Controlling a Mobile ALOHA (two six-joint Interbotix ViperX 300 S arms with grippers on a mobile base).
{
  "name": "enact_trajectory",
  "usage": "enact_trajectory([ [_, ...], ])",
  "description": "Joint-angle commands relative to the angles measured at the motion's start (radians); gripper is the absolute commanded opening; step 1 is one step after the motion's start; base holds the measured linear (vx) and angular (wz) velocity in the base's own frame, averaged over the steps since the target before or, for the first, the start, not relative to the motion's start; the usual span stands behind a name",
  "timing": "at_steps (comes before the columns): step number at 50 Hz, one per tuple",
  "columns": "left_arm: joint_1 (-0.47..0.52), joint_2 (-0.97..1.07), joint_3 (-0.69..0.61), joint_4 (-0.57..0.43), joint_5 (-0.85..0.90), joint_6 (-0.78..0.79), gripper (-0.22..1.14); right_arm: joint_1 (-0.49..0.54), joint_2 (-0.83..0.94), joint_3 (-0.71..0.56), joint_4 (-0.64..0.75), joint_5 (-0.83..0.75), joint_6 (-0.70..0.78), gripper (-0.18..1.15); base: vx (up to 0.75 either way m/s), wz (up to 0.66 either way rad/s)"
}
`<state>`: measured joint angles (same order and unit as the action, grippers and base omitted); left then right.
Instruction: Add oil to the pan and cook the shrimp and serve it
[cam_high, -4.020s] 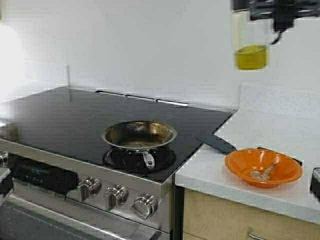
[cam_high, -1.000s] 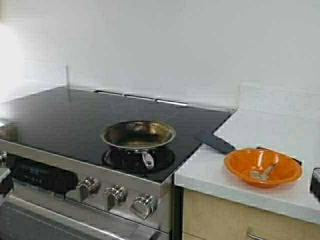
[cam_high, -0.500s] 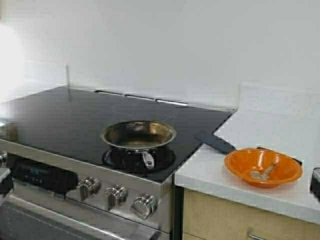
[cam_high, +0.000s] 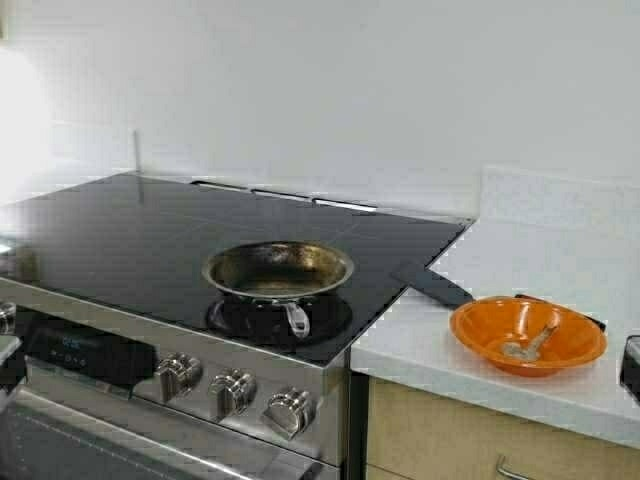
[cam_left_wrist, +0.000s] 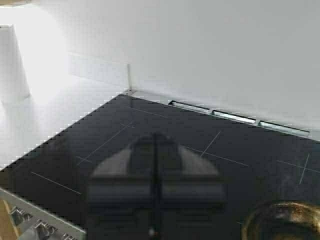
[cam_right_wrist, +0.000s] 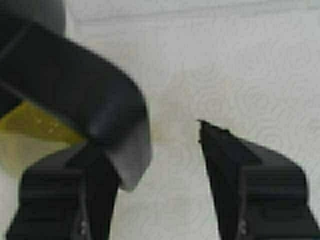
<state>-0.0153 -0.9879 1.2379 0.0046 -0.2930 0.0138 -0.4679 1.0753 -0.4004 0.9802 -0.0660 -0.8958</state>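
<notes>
Right gripper (cam_right_wrist: 155, 175): out of high view, fingers spread apart, black curved handle (cam_right_wrist: 95, 100) of clear glass carafe beside one finger, not clamped; yellow-green oil (cam_right_wrist: 35, 125) visible behind, over white counter. Judged: carafe set aside.

Left gripper (cam_left_wrist: 156, 170): fingers pressed together, empty, above black glass cooktop (cam_high: 150, 230).

Small round steel pan (cam_high: 278, 270): front edge of cooktop, dark browned inside.

Pale curled shrimp (cam_high: 516, 349): in orange bowl (cam_high: 480, 325), front of counter (cam_high: 540, 250).
</notes>
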Motion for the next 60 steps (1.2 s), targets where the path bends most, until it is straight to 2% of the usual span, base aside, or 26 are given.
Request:
enact_trajectory([
  [1, 0.002, 0.005, -0.009, -0.002, -0.008, 0.000, 0.03, -0.005, -0.058, -0.017, 0.005, -0.012, 0.012, 0.83, 0.00, 0.00],
  [17, 0.002, 0.005, -0.002, 0.000, -0.006, -0.005, 0.03, -0.025, -0.071, 0.005, 0.005, -0.041, 0.043, 0.83, 0.00, 0.00],
  [33, 0.002, 0.005, 0.005, -0.002, 0.000, -0.005, 0.03, -0.029, -0.083, 0.038, 0.049, 0.023, 0.046, 0.83, 0.00, 0.00],
  [46, 0.002, 0.003, 0.009, 0.000, 0.002, -0.008, 0.03, -0.063, -0.077, -0.041, 0.055, 0.023, 0.041, 0.83, 0.00, 0.00],
  [60, 0.002, 0.003, 0.008, 0.000, 0.002, -0.008, 0.03, -0.049, -0.098, 0.026, 0.060, 0.067, 0.044, 0.83, 0.00, 0.00],
])
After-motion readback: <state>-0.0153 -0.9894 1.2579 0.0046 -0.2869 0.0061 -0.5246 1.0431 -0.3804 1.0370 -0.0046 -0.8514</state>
